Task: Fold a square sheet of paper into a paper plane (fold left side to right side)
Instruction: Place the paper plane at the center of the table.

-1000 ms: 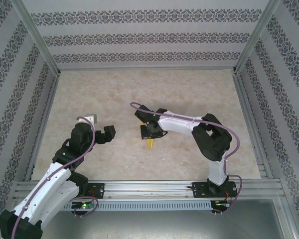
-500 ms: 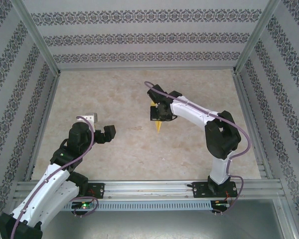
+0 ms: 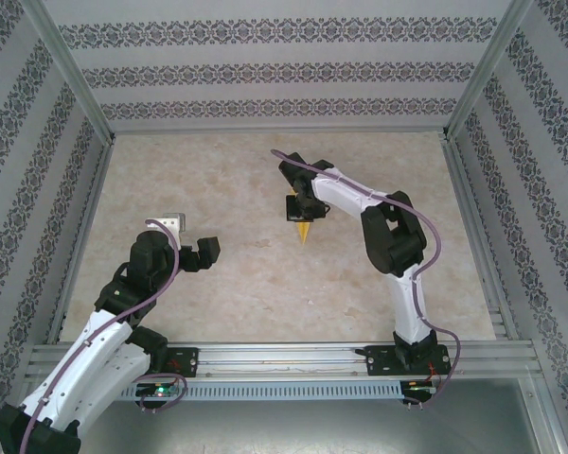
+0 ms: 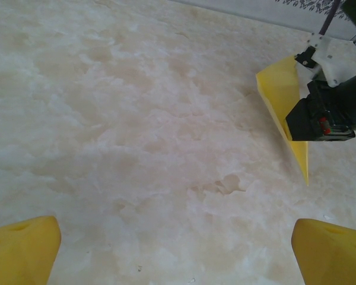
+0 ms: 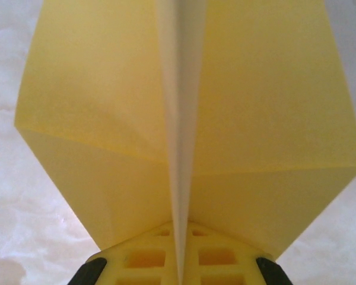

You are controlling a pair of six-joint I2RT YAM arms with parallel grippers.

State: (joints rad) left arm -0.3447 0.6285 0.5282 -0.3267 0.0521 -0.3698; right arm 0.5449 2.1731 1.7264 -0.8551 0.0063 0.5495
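Now the right gripper (image 3: 300, 206) is clamped on the plane (image 3: 304, 233), out over the middle of the table (image 3: 189, 170) and a little toward its far side. From above, the plane shows as a slim yellow dart sticking out of the gripper, its tip pointing back toward the arm bases. In the right wrist view the two yellow pads (image 5: 142, 259) are pressed together on the centre crease, and the wings (image 5: 95, 101) spread out to either side of it, each with a slanted fold line across it. Whether the tip touches the table I cannot tell. The left gripper (image 3: 201, 253) hangs over the near left part of the table, well apart from the plane, with its jaws wide apart and nothing between them. In the left wrist view its own yellow fingertips (image 4: 21, 249) sit in the bottom corners with bare marbled table between them. The plane and the black right gripper are at the upper right.
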